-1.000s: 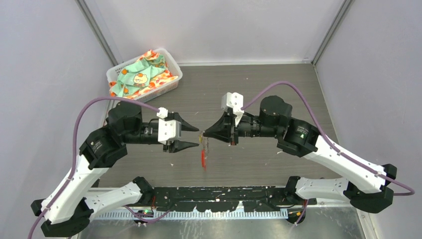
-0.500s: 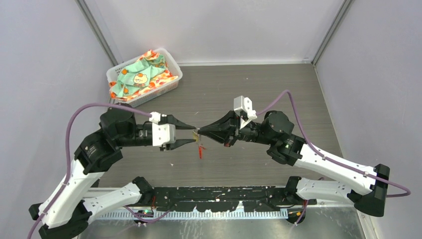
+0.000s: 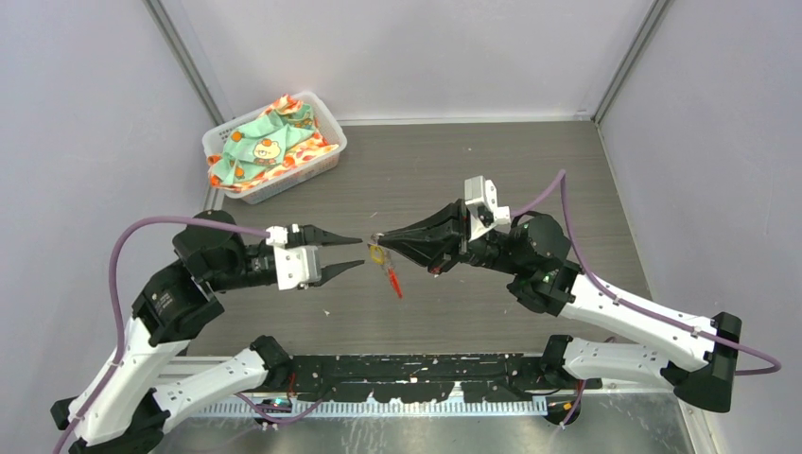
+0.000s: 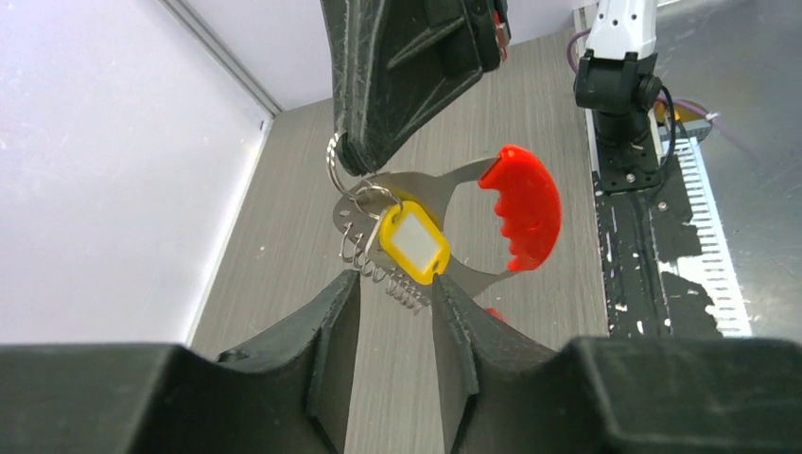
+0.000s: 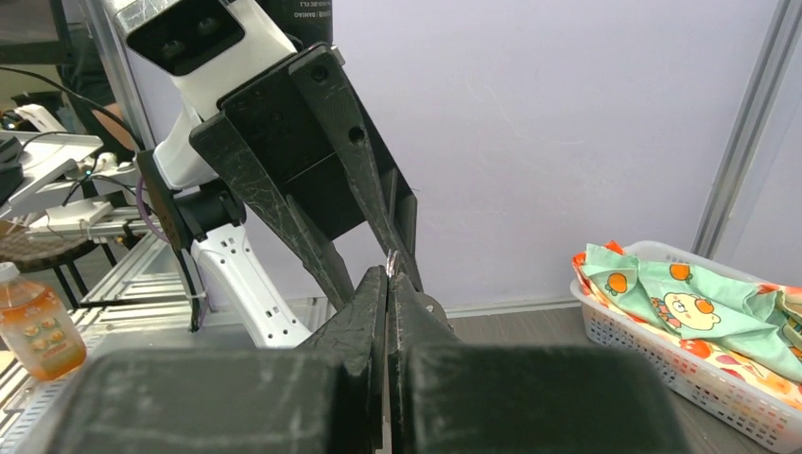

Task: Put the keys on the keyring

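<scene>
Left wrist: keyring [image 4: 525,222] pinched in pressed-together right gripper [image 4: 355,168], yellow key [image 4: 413,241] apparently threaded on. Left gripper [image 4: 395,284] spread, empty, just beside. Red key apparently threaded on too.

A white plastic basket [image 3: 295,175] is set at the far left of the grey wood-grain bench [image 3: 511,161]. It is filled with a crumpled cloth [image 3: 270,140] printed in green and orange. In the right wrist view, a bottle [image 5: 38,326] of orange liquid is seen beyond the bench.
</scene>
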{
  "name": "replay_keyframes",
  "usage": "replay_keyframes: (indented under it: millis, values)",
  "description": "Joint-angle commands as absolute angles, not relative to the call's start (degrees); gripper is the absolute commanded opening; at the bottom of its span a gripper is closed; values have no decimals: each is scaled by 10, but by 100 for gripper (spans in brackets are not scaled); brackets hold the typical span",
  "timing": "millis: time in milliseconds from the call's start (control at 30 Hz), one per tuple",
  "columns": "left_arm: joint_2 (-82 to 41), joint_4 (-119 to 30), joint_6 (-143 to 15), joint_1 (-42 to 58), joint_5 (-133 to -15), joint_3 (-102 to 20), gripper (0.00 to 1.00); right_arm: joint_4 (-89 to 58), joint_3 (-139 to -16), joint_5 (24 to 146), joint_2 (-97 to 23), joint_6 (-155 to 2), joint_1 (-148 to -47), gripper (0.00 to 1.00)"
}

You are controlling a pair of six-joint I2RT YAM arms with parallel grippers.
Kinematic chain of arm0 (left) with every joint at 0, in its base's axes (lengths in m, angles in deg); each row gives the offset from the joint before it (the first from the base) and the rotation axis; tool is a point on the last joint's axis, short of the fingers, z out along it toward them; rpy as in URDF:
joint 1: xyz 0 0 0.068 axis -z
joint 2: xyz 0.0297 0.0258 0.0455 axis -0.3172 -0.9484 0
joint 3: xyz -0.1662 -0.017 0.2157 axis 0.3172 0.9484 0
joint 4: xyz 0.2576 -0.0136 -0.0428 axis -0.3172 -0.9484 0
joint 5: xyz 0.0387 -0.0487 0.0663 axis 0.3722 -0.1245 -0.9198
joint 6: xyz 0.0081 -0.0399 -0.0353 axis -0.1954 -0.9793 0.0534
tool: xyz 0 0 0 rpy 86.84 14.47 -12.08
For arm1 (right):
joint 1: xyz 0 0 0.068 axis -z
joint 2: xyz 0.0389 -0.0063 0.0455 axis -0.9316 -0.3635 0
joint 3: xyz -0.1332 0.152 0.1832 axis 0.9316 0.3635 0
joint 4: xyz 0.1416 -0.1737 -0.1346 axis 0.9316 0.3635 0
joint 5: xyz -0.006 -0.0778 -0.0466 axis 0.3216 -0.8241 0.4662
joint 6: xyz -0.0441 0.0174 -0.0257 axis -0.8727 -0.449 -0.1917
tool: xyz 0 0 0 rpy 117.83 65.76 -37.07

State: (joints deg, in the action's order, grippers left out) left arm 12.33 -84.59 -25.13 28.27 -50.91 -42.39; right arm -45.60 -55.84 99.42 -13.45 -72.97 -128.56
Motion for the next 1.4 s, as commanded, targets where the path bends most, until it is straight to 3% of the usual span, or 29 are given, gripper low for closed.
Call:
replay_keyframes:
  millis: [0, 133, 400, 567, 667, 700, 867, 1033, 1100, 1233, 1367]
  values:
    - [119, -792, -297, 284, -504, -428, 38, -507, -557, 996, -128, -719, -1284, 1]
    - [110, -771, -378, 284, -521, -445, 39, -501, -556, 1015, -130, -716, -1284, 1]
    - [88, -790, -427, 283, -458, -460, 20, -470, -565, 1043, -139, -721, -1284, 1]
    - [79, -812, -397, 283, -437, -469, 1, -446, -565, 1048, -142, -727, -1284, 1]
    - [78, -826, -372, 283, -443, -467, 0, -399, -582, 1049, -145, -743, -1284, 1]
    - [79, -828, -364, 283, -445, -465, 0, -379, -587, 1042, -143, -749, -1284, 3]
    - [79, -846, -323, 283, -461, -453, 0, -281, -610, 983, -132, -782, -1284, 34]
    - [70, -875, -284, 283, -460, -450, 1, -221, -643, 974, -133, -805, -1284, 41]
    - [67, -883, -275, 283, -462, -450, 0, -188, -663, 986, -140, -822, -1284, 40]
    - [59, -902, -254, 283, -465, -455, 0, -89, -719, 1019, -166, -857, -1284, 20]
    - [53, -896, -259, 283, -466, -460, 0, -8, -772, 1039, -196, -877, -1284, 11]
